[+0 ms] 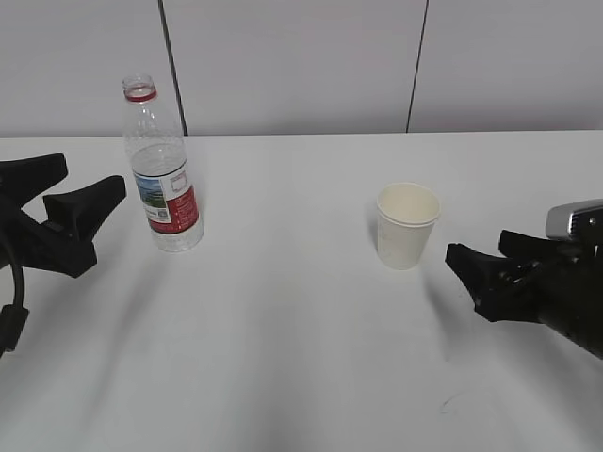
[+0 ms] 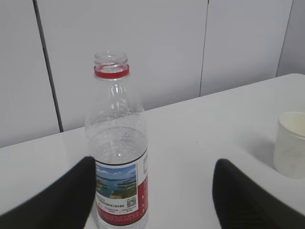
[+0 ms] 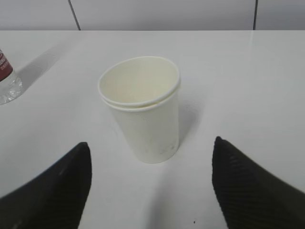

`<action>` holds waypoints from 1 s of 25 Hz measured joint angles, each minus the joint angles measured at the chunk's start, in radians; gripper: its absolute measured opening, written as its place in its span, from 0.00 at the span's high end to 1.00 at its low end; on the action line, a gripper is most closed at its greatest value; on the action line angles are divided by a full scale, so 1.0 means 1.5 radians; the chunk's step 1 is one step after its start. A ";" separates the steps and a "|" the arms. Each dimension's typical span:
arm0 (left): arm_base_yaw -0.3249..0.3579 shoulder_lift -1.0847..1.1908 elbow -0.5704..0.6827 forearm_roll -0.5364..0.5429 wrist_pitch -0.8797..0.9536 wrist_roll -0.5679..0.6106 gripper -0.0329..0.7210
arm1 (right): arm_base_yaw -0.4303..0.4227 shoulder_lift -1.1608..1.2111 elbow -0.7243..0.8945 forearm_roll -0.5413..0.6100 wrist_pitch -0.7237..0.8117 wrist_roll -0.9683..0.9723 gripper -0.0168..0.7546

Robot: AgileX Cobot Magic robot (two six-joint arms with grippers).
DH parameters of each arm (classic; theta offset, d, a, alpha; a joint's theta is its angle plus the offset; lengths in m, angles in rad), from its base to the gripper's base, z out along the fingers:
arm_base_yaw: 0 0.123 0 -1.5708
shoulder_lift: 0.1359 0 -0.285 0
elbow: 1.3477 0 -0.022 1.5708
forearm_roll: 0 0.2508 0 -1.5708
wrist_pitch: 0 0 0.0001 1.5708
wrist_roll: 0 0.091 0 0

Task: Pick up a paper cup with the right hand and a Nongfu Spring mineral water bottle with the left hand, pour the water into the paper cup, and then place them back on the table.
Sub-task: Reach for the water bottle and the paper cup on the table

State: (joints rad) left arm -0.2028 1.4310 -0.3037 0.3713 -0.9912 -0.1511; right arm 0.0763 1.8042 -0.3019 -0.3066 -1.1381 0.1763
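Observation:
The Nongfu Spring mineral water bottle (image 1: pixel 162 169) stands upright and uncapped at the left of the table (image 1: pixel 283 358), with water (image 2: pixel 116 143) in its lower part. My left gripper (image 1: pixel 89 179) is open just left of it. In the left wrist view the bottle (image 2: pixel 116 157) sits close to the left finger of this gripper (image 2: pixel 153 162), with nothing gripped. The paper cup (image 1: pixel 407 226) stands upright right of centre. My right gripper (image 1: pixel 480 247) is open a little to its right. The right wrist view shows the cup (image 3: pixel 143 114) ahead of the open gripper (image 3: pixel 150 143), untouched.
A grey panelled wall (image 1: pixel 301 66) with dark seams rises behind the table's far edge. A small dark scuff (image 1: pixel 448 405) marks the tabletop near the front right. The cup (image 2: pixel 290 145) shows at the right edge of the left wrist view, the bottle's base (image 3: pixel 7 81) at the right wrist view's left edge.

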 joint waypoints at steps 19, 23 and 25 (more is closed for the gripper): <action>0.000 0.000 0.000 0.001 0.000 0.000 0.34 | 0.000 0.024 -0.033 -0.026 -0.005 -0.002 0.20; 0.000 0.000 0.000 0.001 0.000 0.000 0.34 | 0.000 0.081 -0.068 -0.026 -0.005 0.022 0.20; 0.000 0.000 0.000 0.001 0.000 0.000 0.34 | 0.000 0.106 -0.081 -0.026 -0.005 0.036 0.20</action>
State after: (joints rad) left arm -0.2028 1.4310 -0.3037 0.3722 -0.9912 -0.1511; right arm 0.0763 1.9634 -0.4233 -0.3452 -1.1460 0.2302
